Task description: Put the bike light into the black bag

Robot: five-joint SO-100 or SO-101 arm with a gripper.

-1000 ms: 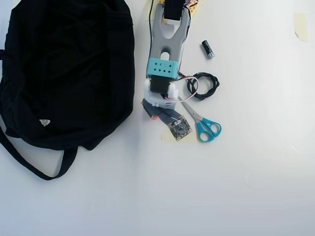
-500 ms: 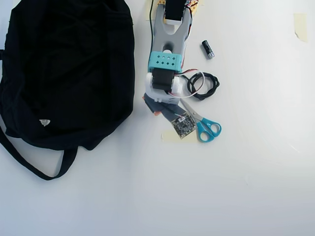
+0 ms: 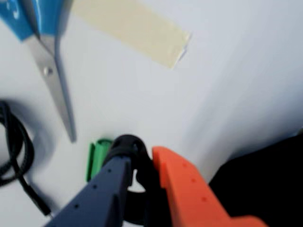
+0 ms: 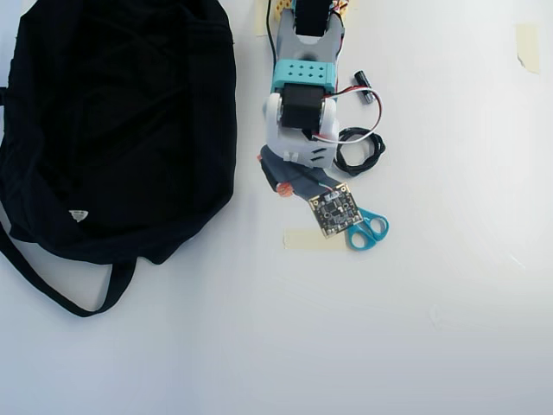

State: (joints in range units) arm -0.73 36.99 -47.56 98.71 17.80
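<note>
Two fingers of the gripper [image 3: 140, 165] clamped the bike light [image 3: 127, 144]; the black bag [image 4: 121, 112] lay toward nine o'clock in the overhead view.

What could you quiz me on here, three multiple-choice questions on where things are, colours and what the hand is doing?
1. In the overhead view, where is the black bag relative to the arm?
A. left
B. right
C. beneath it

2. What colour are the handles of the scissors?
A. red
B. blue
C. yellow

3. In the wrist view, what is the hand doing?
A. hanging open over bare table
B. gripping the scissors
C. closed around the bike light

Answers: 1 A, the bag fills the picture's left side. 2 B, both views show blue handles. 3 C, the black loop sits between the two fingers.
</note>
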